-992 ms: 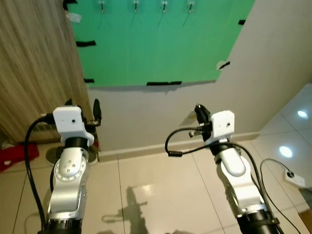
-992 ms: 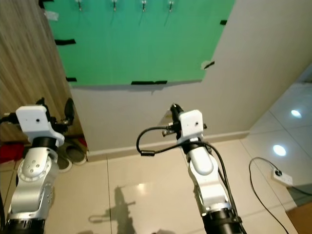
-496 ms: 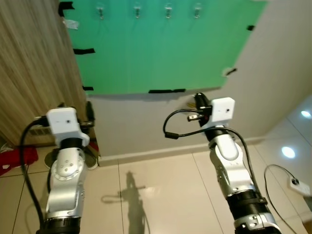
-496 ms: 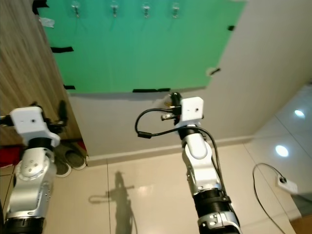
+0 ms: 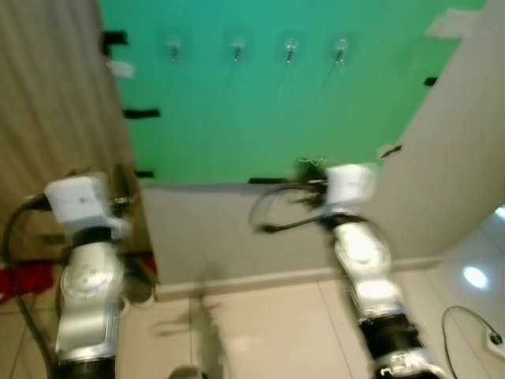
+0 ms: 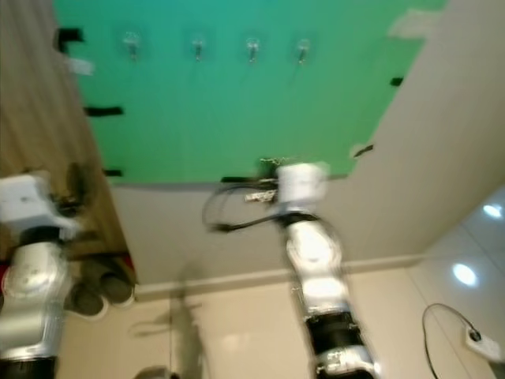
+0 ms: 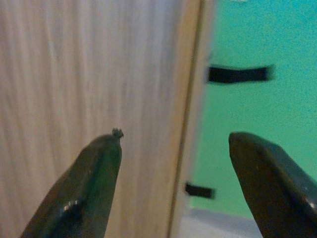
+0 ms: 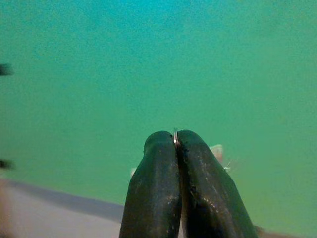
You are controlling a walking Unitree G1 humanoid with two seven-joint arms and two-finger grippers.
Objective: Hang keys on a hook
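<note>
The whole view has tilted up since a second ago: that's my head camera moving, and the green board [image 5: 260, 103] now sits lower and larger in frame, with the right claw [image 5: 309, 167] now showing at the board's bottom edge. Everything is smeared, I'm still in motion.

Right claw is pinched tight; in the right wrist view I see a thin sliver of metal ring [image 8: 175, 137] caught between the fingertips [image 8: 159, 144], which I take to be the keys. They are well below the hooks, at the board's lower edge.

Left claw [image 7: 173, 148] is spread wide, holding nothing, parked beside the wooden panel [image 5: 55, 118] left of the board.

Count: four hooks [image 5: 236, 51] in one row near the board's top, two claws, one ring visible.

Risks from here: the grip is only on the ring's very edge, so a jolt could flick it loose. With this blur I could misjudge which hook I'm lined up on, or jab the board and knock a stick-on hook off.
</note>
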